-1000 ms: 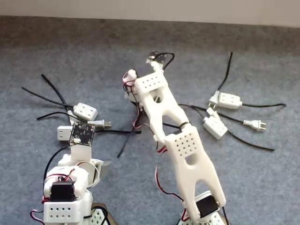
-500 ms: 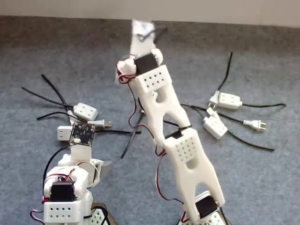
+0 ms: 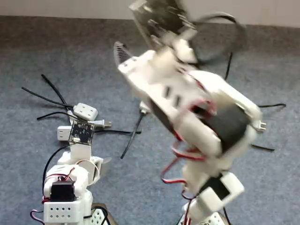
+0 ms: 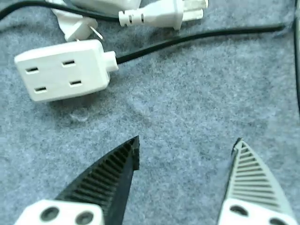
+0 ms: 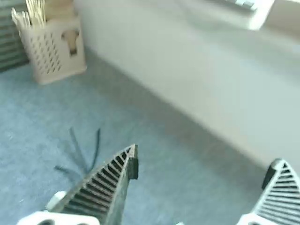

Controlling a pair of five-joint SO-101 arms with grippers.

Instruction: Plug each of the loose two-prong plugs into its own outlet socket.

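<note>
Left wrist view tells us what the high view cannot: left gripper (image 4: 186,146) with jaws wide apart and holding nothing, over bare carpet (image 4: 197,89). A four-slot socket block (image 4: 63,75) and a white plug (image 4: 161,14) lie just beyond it, unjoined. The high view puts that cluster at 9 o'clock and a second plug (image 3: 259,124) loose at 3 o'clock, with the right arm (image 3: 187,108) high over centre. Right wrist view: right gripper (image 5: 204,161) jaws spread, empty, facing a pale wall (image 5: 187,70) and a perforated basket (image 5: 54,47).
</note>
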